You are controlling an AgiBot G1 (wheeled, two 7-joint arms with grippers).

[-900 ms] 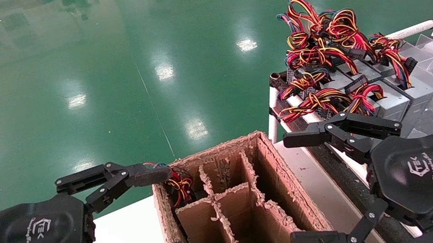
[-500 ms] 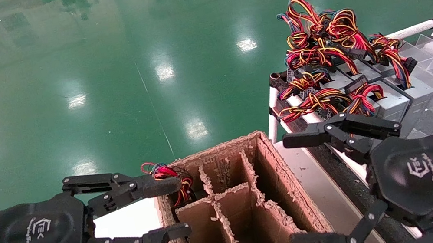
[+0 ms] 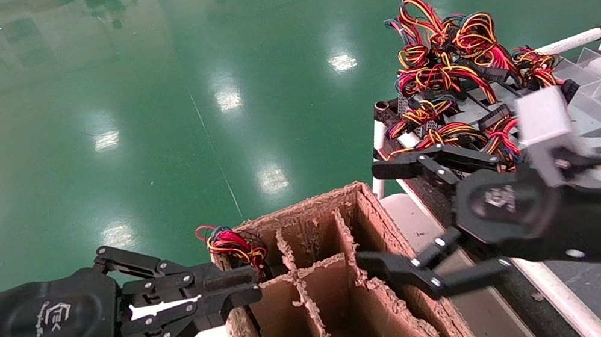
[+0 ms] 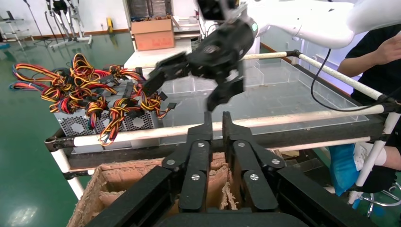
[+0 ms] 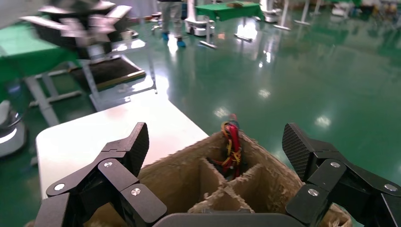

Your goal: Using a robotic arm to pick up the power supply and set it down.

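Inside the carton (image 3: 347, 228), only the power supply's wires (image 3: 231, 247) show.

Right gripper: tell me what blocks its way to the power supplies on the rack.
Nothing visible. The right gripper, jaws open, hovers between the cardboard box and the power supplies; only open air and the rack rail lie between.

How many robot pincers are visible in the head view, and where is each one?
2. The left pincer is shut at the near left corner of the cardboard box. The right pincer is open above the box's right side, before the heap of power supplies.
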